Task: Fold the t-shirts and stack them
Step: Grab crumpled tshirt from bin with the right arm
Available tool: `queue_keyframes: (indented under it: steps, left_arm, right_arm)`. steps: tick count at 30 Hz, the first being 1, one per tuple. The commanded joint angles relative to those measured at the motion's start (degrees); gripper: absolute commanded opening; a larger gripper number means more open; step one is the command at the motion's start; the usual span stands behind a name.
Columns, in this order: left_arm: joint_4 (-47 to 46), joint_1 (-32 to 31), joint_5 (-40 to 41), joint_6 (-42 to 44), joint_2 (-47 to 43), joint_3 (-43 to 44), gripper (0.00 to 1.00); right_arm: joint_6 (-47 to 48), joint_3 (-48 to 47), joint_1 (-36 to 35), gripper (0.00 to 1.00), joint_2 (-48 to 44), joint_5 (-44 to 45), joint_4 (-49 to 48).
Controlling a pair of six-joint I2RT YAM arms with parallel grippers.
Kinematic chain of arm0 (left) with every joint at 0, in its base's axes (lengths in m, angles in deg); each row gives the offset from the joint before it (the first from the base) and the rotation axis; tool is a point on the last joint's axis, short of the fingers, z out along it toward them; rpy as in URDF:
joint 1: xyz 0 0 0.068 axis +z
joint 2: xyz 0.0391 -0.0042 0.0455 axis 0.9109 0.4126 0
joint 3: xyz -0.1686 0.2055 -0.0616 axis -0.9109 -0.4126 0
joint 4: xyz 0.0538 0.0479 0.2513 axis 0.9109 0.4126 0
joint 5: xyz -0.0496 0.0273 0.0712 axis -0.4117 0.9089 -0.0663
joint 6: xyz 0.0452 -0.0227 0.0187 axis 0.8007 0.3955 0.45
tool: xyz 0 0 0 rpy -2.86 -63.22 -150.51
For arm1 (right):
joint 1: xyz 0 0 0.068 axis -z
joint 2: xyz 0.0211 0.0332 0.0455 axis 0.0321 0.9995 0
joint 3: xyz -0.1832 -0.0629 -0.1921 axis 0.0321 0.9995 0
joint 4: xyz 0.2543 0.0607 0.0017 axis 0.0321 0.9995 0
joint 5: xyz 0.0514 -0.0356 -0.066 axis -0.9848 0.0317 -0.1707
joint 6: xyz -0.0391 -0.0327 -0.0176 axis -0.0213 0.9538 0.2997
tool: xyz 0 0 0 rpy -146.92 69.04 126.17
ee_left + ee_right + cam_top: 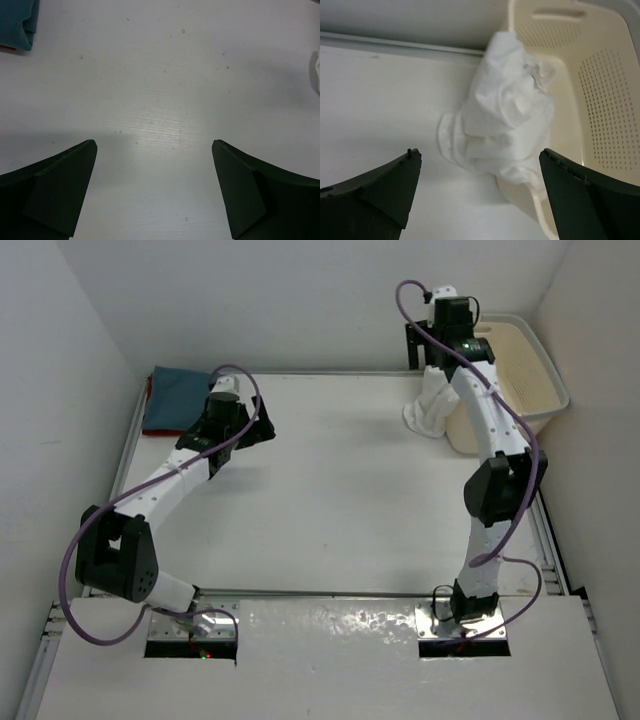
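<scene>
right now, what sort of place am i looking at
Probably a robot lab cell, not a home: bare white walls box in a white table, left arm and right arm are bolted at its near edge, and a white t-shirt sits bunched against a laundry basket.

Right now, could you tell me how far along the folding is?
Done: the blue-grey t-shirt lies folded on the red t-shirt, far left. In hand: nothing; the left hand and right hand are open, the right facing the white t-shirt, crumpled against the laundry basket. Left: folding and stacking it.
</scene>
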Motion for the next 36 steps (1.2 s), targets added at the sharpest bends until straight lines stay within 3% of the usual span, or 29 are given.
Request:
queue_keyframes:
  steps: [1, 9, 18, 19, 20, 22, 26, 29, 32, 33, 36]
  left_arm:
    - [-0.35, 0.21, 0.31, 0.0, 1.37, 1.87, 1.0]
    - [1.32, 0.21, -0.12, 0.7, 5.24, 5.03, 1.0]
    - [1.59, 0.21, -0.04, 1.23, 7.08, 6.97, 1.0]
    - [1.68, 0.21, 0.05, 1.14, 7.17, 6.97, 1.0]
    - [1.59, 0.21, 0.14, 1.14, 7.35, 6.97, 1.0]
    - [1.76, 0.21, 0.31, 1.14, 7.52, 6.97, 1.0]
    - [2.12, 0.21, 0.93, 1.05, 7.26, 7.15, 1.0]
    - [2.12, 0.21, 1.37, 1.23, 7.0, 7.23, 1.0]
    - [2.12, 0.21, 1.89, 1.49, 6.65, 7.32, 1.0]
    - [2.2, 0.21, 2.07, 1.49, 6.64, 7.41, 1.0]
    - [2.47, 0.3, 2.69, 1.93, 6.38, 7.76, 1.0]
  right_arm:
    - [-6.02, -4.08, 5.13, 0.99, 0.45, 0.24, 1.17]
    - [-11.47, -9.62, 13.31, 0.94, 12.23, -9.25, -2.78]
    - [-16.04, -8.56, 15.69, 0.87, 16.37, -16.81, -7.53]
    - [-16.4, -7.95, 15.78, 0.81, 16.98, -17.51, -8.75]
    - [-17.36, -7.77, 16.04, 0.66, 17.34, -17.6, -9.29]
    - [-18.85, -8.21, 16.31, 0.53, 18.48, -20.06, -9.74]
    - [-20.7, -7.95, 16.75, 0.52, 18.92, -20.77, -10.17]
    - [-21.41, -7.68, 17.1, 0.45, 18.57, -20.94, -10.44]
    - [-21.85, -7.07, 17.45, 0.27, 18.22, -21.3, -10.61]
    - [-21.93, -7.07, 17.54, 0.03, 18.04, -21.38, -10.87]
    - [-21.06, -8.72, 17.63, 0.0, 16.55, -21.03, -12.36]
